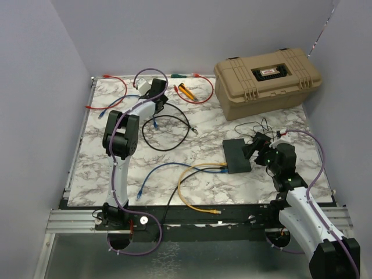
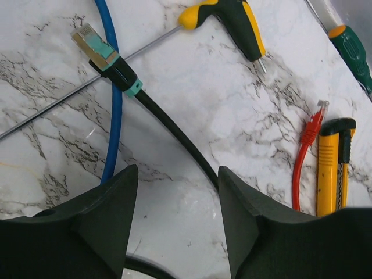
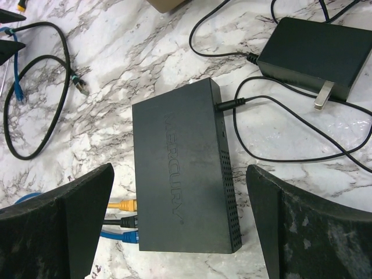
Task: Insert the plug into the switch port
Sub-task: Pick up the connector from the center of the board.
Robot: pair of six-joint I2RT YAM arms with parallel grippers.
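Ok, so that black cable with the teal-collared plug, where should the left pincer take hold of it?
Probably the black boot just behind the metal plug, the left pincer coming straight down astride it. It lies flat on the marble, but crosses the blue cable there, so mind catching that.

The switch (image 1: 237, 156), a flat matte dark-grey box, lies flat on the right side of the marble table (image 1: 116, 174), ports facing left, with a thin black power cord (image 3: 279, 154) at its far right corner. The plug (image 2: 96, 49), metal-tipped with a teal boot on a black cable (image 2: 174, 131), lies loose at the far left, well apart from the switch.
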